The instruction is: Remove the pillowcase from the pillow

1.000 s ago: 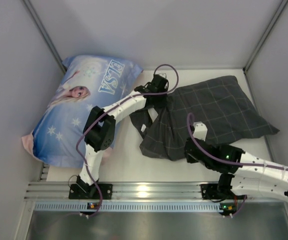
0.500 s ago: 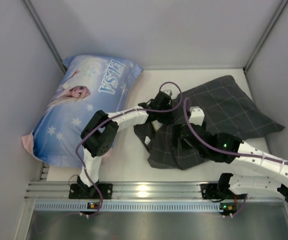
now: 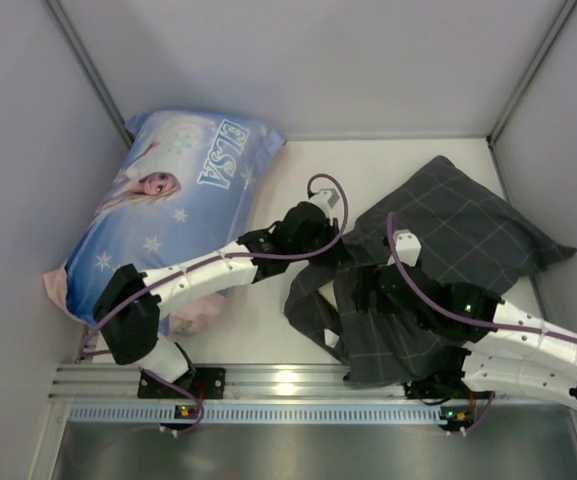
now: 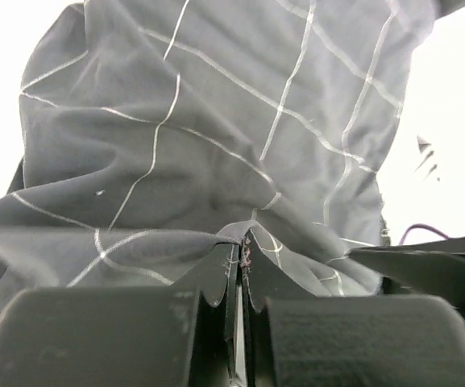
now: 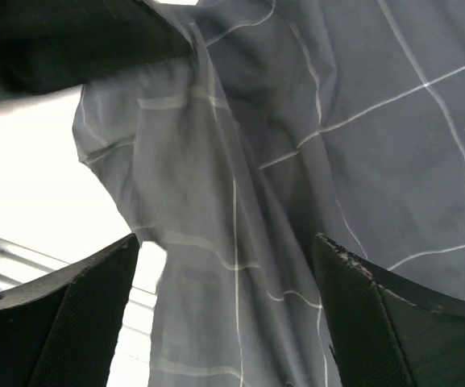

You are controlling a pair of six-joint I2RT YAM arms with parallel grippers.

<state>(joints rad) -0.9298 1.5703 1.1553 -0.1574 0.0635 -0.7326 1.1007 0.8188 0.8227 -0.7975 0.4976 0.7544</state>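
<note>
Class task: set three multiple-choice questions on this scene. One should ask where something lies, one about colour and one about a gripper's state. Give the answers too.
1. Where on the table does the ELSA-print pillow lie?
A) at the right edge
B) on the left side
C) in the near middle

2. What does the pillowcase look like?
A) plain white
B) light blue with stars
C) dark grey with thin light grid lines

3. How is the left gripper?
A) shut on a fold of the pillowcase
B) wide open above it
C) out of view

Answers:
1 B: from the top camera, the blue print fills the table's left side.
2 C: the checked grey cloth shows in all three views.
3 A: the left wrist view shows the jaws pinched together on the fabric.
</note>
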